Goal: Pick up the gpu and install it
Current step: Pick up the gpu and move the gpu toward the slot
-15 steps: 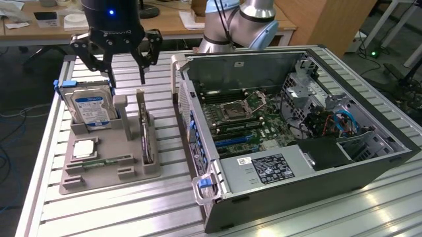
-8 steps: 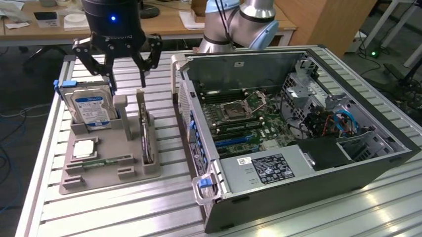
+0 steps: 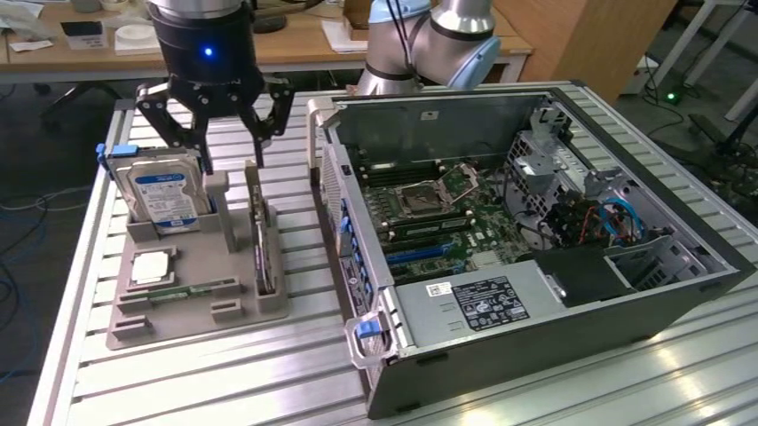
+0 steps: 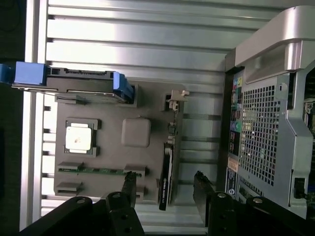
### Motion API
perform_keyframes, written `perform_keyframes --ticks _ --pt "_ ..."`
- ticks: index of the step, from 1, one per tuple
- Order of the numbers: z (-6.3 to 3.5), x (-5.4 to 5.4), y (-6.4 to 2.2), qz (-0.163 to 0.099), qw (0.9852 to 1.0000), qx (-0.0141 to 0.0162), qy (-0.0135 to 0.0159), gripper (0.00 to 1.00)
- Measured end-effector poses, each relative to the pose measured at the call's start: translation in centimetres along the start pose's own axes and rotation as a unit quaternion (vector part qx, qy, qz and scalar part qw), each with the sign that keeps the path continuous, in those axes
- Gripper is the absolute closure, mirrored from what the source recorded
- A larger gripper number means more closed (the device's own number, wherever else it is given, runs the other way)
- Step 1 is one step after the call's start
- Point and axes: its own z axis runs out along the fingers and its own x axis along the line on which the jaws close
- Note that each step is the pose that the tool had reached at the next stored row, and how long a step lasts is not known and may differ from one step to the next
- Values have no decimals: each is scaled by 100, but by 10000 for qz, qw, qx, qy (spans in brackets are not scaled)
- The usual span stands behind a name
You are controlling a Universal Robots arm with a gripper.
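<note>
The claw point(image 3: 231, 164) hangs over the far end of a grey tray point(image 3: 190, 324) on the slatted metal desk point(image 3: 177, 382). Its two fingers point(image 4: 129, 189) are spread wide apart and it has hold of nothing.

The graphics card point(image 3: 262, 257) stands on its long edge in a slot along the side of the tray nearest the computer case point(image 3: 569, 328). Its pale metal bracket is at the end below the claw. In the wrist view the fingers sit one on each side of the card, clear of it — the card runs down the gap between them.

The tray holds other things too:
- A hard drive point(image 3: 166, 195) with a blue-and-white label stands upright at the exterior view's left.
- A square chip point(image 3: 154, 266) lies flat, nearer the camera than the drive.
- A thin green memory stick point(image 3: 190, 291) lies closer again to the tray's near edge.

The case lies on its side just beside the tray, on the exterior view's right — its panel is off and the motherboard point(image 3: 438, 213) shows inside.
</note>
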Motion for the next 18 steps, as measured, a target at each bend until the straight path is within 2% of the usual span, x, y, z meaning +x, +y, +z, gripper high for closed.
perform_keyframes --ticks 6,14,18 --pt "109 -5 -8 1 10000 -1 21 41" --pt "231 -8 -20 3 10000 -2 78 41" --pt "281 -13 -29 2 10000 -1 86 41"
